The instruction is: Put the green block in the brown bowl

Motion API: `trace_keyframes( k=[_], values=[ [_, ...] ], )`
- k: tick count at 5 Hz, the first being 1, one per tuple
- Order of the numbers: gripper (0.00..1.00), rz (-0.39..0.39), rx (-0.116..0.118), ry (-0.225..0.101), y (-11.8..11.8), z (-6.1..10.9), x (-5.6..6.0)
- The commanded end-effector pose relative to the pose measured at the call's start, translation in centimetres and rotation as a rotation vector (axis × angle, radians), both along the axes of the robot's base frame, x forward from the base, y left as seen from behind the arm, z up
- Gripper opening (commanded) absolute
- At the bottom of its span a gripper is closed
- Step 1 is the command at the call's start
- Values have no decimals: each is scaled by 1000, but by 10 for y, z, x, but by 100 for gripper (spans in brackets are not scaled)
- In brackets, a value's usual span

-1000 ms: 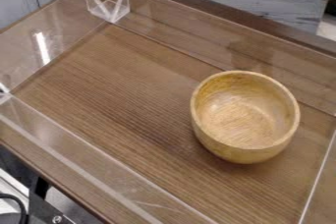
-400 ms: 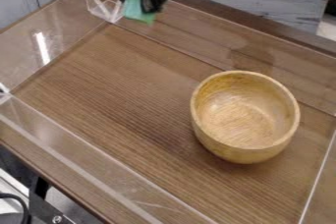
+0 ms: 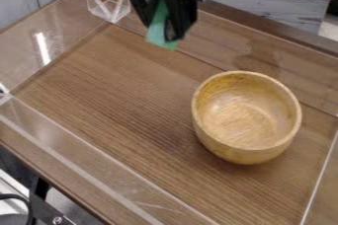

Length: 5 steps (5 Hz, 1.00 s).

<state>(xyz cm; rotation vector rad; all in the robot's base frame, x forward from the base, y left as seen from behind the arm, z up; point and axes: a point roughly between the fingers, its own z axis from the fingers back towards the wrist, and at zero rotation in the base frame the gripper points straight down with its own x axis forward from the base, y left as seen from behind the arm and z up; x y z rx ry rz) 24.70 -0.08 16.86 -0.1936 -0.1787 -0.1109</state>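
The green block hangs upright in the air at the top centre, with my black gripper shut on its upper part. Only the block's lower end shows below the fingers. The brown bowl stands empty on the wooden tabletop, to the right of and nearer the camera than the held block. Block and gripper are above the table, left of and behind the bowl, apart from it.
A clear plastic wall rims the wooden tabletop on the near and left sides. A small clear plastic stand sits at the back left corner. A white wall runs behind the table.
The gripper with the green block has come in from the top left edge, moving right and toward the camera, closer to the bowl. The bowl has stayed put.
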Motion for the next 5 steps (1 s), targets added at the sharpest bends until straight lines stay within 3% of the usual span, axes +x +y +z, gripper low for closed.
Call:
trace_keyframes(
  k=[1, 3, 4, 5],
  values=[
    [0, -46, 15, -59, -12, -5, 2],
    [0, -181, 37, -85, -90, -30, -12],
    [0, -167, 52, -100, -103, -23, -13],
    [0, -155, 56, -112, -101, -27, -9]
  ],
)
